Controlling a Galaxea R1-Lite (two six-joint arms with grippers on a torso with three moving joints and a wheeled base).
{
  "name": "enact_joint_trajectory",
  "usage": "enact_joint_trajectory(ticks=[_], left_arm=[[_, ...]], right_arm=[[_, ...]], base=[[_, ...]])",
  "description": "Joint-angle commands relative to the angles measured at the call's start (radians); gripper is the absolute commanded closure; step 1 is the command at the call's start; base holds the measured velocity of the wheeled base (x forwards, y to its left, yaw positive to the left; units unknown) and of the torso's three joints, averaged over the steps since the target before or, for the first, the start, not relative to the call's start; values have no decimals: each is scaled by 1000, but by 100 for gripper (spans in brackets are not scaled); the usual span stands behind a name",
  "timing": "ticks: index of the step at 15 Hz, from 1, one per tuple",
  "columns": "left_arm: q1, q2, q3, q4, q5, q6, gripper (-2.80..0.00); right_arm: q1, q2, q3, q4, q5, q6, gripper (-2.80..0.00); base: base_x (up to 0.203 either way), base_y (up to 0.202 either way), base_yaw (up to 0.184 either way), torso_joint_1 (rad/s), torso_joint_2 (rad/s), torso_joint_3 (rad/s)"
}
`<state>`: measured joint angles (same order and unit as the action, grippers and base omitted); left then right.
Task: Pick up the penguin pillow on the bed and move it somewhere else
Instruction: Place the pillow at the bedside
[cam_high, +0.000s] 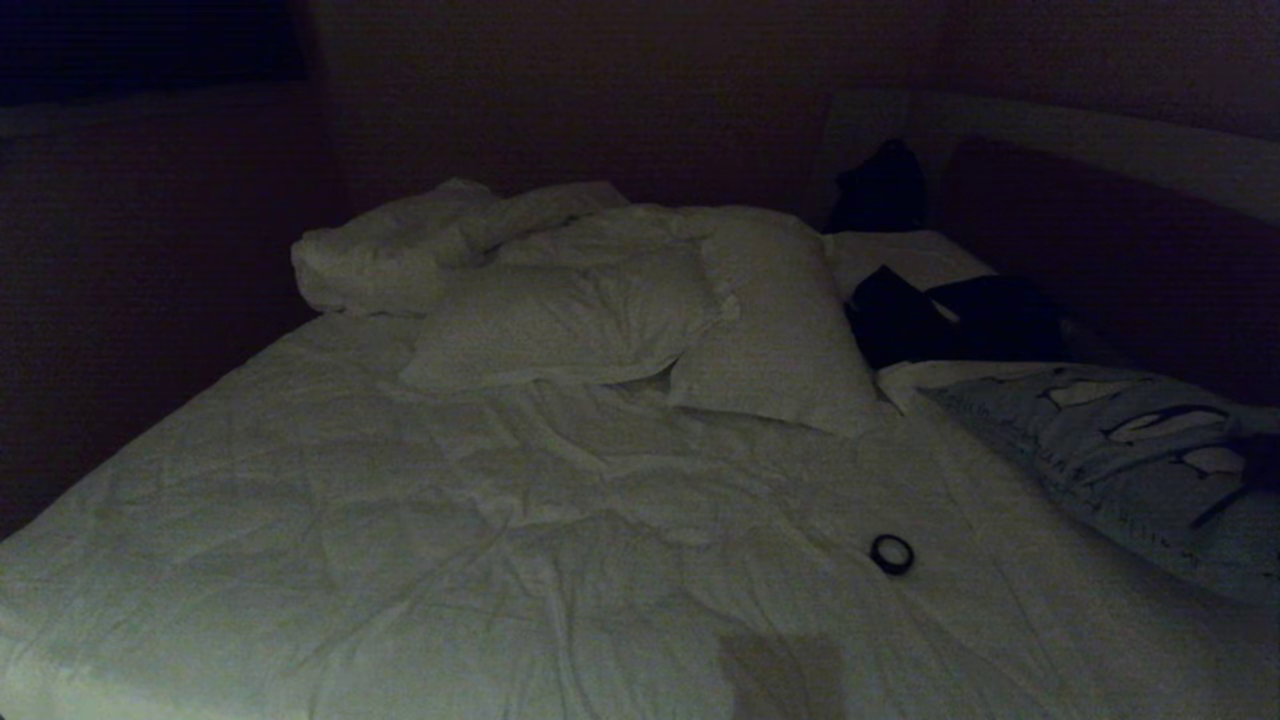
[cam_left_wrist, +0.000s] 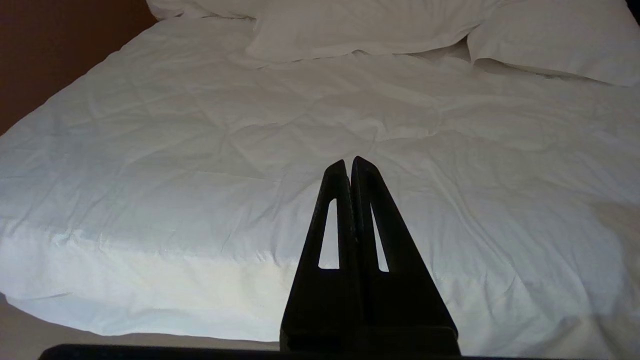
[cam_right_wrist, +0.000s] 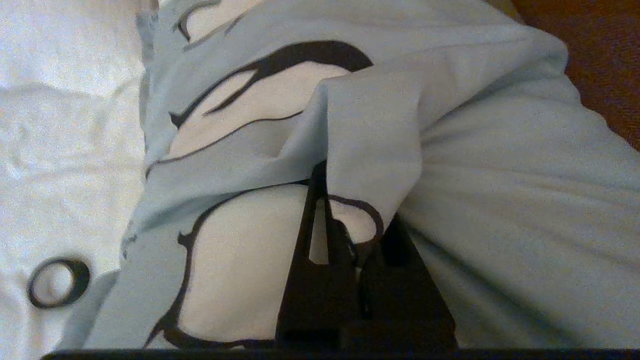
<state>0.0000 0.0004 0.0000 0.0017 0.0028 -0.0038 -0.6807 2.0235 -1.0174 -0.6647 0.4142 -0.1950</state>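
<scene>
My right gripper (cam_right_wrist: 350, 210) is pushed into the penguin pillow (cam_right_wrist: 450, 200), and a fold of its light blue cover is pinched between the two black fingers. The cloth rises up and drapes over the tips, so I cannot see the tips themselves, but the fold is clearly clamped. Around the gripper the cover is pulled into ridges, with black penguin outlines and white bellies to the left of it.

From my head camera, the penguin pillow (cam_high: 1120, 450) lies on the right side of the bed (cam_high: 450, 520), near the dark headboard (cam_high: 1120, 280). My right arm reaches only into the right edge of that view, as a dark shape on the pillow. A small black ring (cam_high: 891, 553) lies on the white duvet, near the pillow and apart from my gripper; in the right wrist view the ring (cam_right_wrist: 57, 281) is just beside the pillow's edge.

My left gripper (cam_left_wrist: 350, 165) is clenched with nothing in it, the two fingers pressed flat together. It hangs above the near edge of the bed, pointing along the wrinkled duvet toward the white pillows (cam_left_wrist: 380, 25) far ahead of it. Some dark things (cam_high: 950, 315) lie beyond the penguin pillow, next to the headboard; what they are, I cannot tell.
</scene>
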Motion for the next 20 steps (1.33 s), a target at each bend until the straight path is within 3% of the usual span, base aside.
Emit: enact_joint_trajectory(ticks=[1,8,15,16,20], left_arm=[[0,0,2,0,0,-1,0],[0,0,2,0,0,-1,0],[0,0,2,0,0,-1,0],[0,0,2,0,0,-1,0],[0,0,2,0,0,-1,0]], right_arm=[[-9,8,-4,11,48,-21,-280],[-35,-197,16,68,95,10,-280],[-48,-389,6,89,126,219,-280],[-46,-396,3,87,126,251,0],[6,-443,-25,89,122,397,0]], base=[[0,0,0,0,0,0],[0,0,0,0,0,0],[0,0,0,0,0,0],[0,0,0,0,0,0],[0,0,0,0,0,0]])
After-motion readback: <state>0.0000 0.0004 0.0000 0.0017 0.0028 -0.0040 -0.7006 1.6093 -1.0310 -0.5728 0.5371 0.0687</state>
